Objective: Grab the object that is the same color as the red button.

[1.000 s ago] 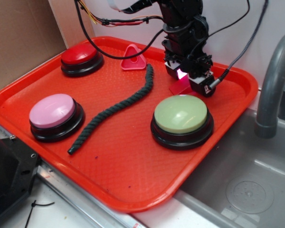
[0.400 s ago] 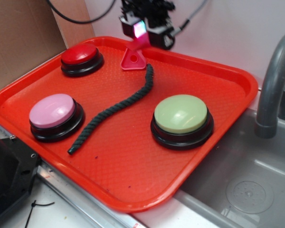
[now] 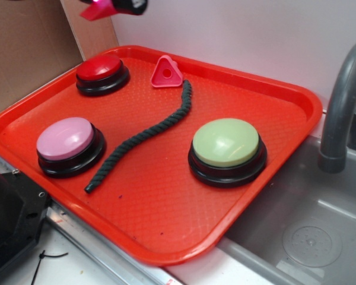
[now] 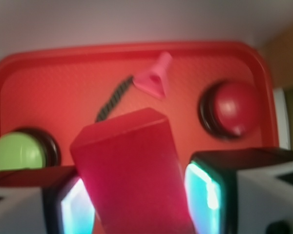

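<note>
The largest change is shown in the exterior view: the gripper, which a second earlier stood low over the far right part of the tray beside the green button and shortly afterwards hung above the pink triangular piece, is now raised to the top edge of the picture, above and behind the red button, so that only its lower end is seen. The red wedge block is carried with it; in the wrist view it is seen clamped between the two lit pads, the jaws being closed only as far as the block's width allows, and it is held well clear of the tray. From this it is judged that the grab asked for is already made and that the task is at or near its end, only a secure hold being left to keep. The working surface is an orange-red textured tray, on which the red, pink and green buttons, the pink triangular piece and a dark twisted rope lie, the rope's far end against the triangular piece, unmoved across the pictures. Around the tray are seen a steel sink with a grey tap at the right, a pale wall behind, and a brown board at the left.
</note>
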You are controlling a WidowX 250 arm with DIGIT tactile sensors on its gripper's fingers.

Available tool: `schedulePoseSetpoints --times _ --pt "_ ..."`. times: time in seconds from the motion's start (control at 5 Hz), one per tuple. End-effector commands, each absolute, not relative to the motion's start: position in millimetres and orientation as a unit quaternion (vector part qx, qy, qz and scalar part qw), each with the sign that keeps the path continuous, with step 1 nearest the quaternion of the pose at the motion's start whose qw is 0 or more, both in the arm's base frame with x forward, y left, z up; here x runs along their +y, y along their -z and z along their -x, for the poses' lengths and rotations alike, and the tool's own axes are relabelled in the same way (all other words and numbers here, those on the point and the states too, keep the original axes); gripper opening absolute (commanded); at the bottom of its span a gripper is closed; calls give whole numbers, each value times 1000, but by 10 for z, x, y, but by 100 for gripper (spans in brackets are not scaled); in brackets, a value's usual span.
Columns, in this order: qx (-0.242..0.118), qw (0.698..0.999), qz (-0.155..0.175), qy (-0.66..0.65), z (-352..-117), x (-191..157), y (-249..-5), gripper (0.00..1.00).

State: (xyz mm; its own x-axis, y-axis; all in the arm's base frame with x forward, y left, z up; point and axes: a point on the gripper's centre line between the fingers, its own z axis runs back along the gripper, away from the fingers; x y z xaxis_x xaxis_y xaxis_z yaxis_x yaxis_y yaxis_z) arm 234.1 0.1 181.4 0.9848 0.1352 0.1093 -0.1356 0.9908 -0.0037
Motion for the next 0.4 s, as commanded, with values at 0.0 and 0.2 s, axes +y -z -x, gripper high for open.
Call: schedulePoseSetpoints --times 0.0,0.2 --pt "-103 988 -12 -114 -2065 51 -2012 0" --pt "-96 987 -36 -119 -2105 77 -1971 0"
